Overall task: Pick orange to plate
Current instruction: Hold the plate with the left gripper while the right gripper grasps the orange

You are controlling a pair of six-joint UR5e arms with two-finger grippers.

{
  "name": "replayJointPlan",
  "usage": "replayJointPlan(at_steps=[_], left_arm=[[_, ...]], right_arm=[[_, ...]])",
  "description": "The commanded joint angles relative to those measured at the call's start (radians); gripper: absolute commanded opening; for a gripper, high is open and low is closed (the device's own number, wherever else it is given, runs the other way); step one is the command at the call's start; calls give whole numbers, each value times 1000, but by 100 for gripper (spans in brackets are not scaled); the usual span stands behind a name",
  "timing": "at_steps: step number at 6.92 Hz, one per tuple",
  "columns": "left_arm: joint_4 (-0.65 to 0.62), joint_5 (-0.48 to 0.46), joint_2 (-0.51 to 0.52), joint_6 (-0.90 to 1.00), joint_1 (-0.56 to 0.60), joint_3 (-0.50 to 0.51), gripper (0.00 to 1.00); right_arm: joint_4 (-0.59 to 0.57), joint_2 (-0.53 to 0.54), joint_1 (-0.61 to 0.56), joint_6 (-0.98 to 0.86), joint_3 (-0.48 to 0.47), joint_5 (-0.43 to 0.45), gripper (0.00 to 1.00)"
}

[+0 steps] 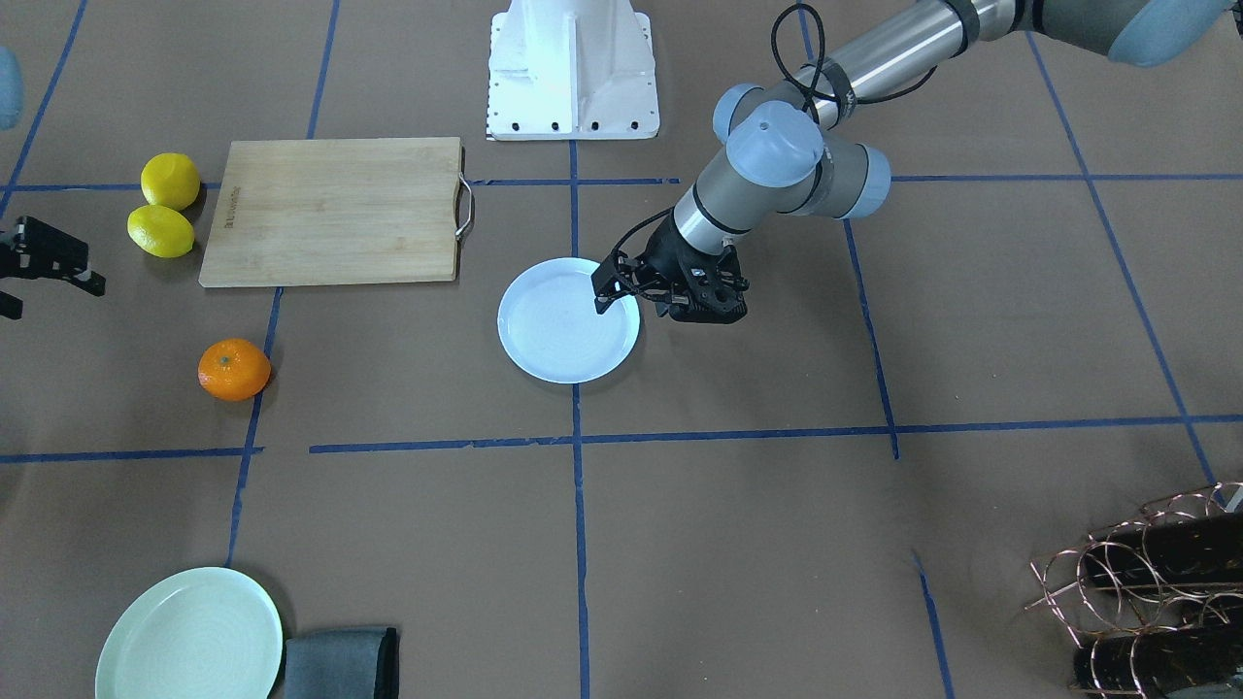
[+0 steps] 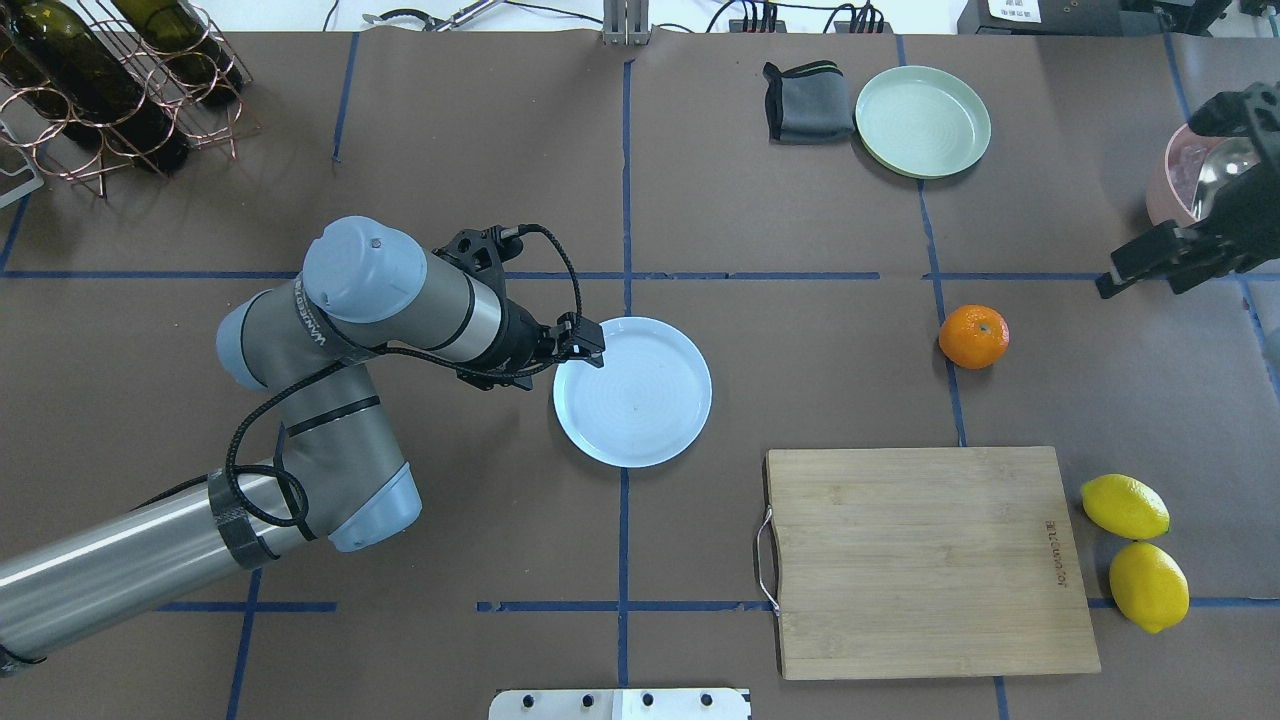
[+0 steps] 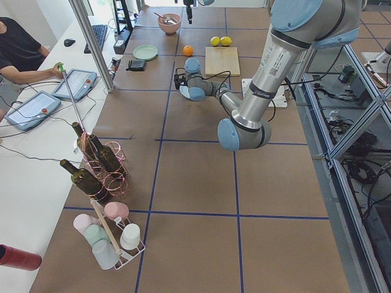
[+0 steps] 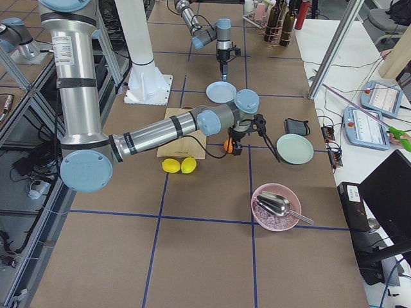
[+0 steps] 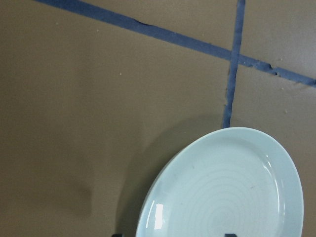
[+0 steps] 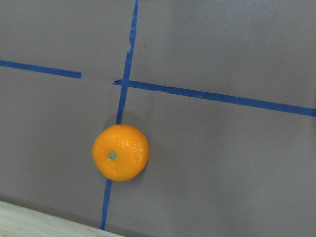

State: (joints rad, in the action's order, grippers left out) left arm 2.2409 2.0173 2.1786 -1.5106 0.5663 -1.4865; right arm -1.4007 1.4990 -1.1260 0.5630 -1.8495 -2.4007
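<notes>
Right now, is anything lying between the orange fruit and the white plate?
Nothing visible: only brown table separates the small round orange from the round white plate; the wooden cutting board lies aside.

Left arm (image 2: 340,330): enters from the near left of the overhead view, elbow folded, forearm reaching toward table centre.
Left gripper (image 2: 588,350): points down, low over the table; two fingertips (image 5: 228,234) show well apart at the bottom edge of its wrist view.
Right arm (image 4: 160,135): bent sharply at the elbow in the right side view.
Right gripper (image 2: 1150,272): at the overhead view's right edge, pointing down, fingers spread.
</notes>
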Motion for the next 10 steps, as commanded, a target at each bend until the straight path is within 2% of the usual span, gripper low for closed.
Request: replayJointPlan(at_steps=[1, 2, 3, 4, 7, 10], left_arm=[[3, -17, -2, -6, 1, -3, 99], [3, -25, -2, -6, 1, -4, 99], [3, -25, -2, -6, 1, -4, 99], [3, -25, -3, -5, 0, -3, 100], [3, -48, -8, -3, -2, -1, 99], [2, -52, -8, -3, -3, -3, 99]], right_arm=[[146, -6, 205, 344, -1, 244, 100], [147, -9, 259, 348, 3, 312, 100], [147, -14, 284, 354, 4, 324, 100], [147, -20, 314, 366, 10, 372, 100], [152, -54, 324, 364, 77, 426, 100], [154, -114, 324, 367, 142, 426, 100]])
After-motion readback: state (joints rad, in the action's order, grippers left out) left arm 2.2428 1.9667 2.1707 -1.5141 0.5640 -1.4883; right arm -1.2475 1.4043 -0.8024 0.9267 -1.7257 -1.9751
